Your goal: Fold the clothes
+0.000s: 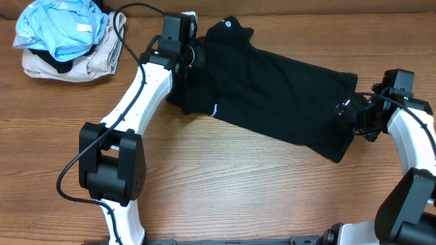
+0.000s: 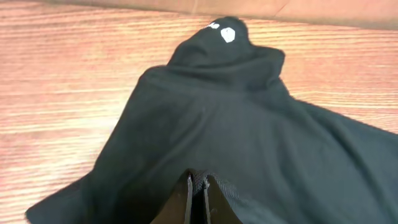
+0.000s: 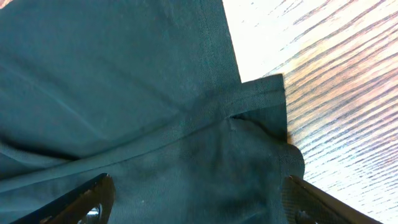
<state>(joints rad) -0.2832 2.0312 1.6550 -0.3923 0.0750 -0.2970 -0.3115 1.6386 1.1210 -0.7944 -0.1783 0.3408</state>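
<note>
The black shirt [image 1: 272, 88] is laid slantwise across the far middle of the wood-grain table [image 1: 238, 197], running from the left gripper [image 1: 185, 53] at its upper end to the right gripper [image 1: 351, 112] at its lower end. Its full outline cannot be traced: the upper edge is covered by the left gripper, and the sleeves are not made out with certainty in the bunched dark cloth. The fabric is soft and matt, and it is heaped into a rounded hump at the upper end, where white print marks [image 2: 227, 34] are seen. A stitched hem [image 3: 214, 50] and a square corner are recorded in the right wrist view, with the rest of the garment cut off by the frame.

The left gripper's jaws are pressed together, and a fold of the shirt appears to be pinched between them, though the contact is largely lost in black on black. The right gripper's jaws are spread wide over the hem corner; only the tips of the fingers [image 3: 87, 199] are in frame, and no cloth is seen held.

In the far left corner a crumpled light blue garment [image 1: 65, 27] is piled on a beige garment [image 1: 85, 62], well apart from the shirt. A black cable [image 1: 126, 47] is looped above the left arm.
</note>
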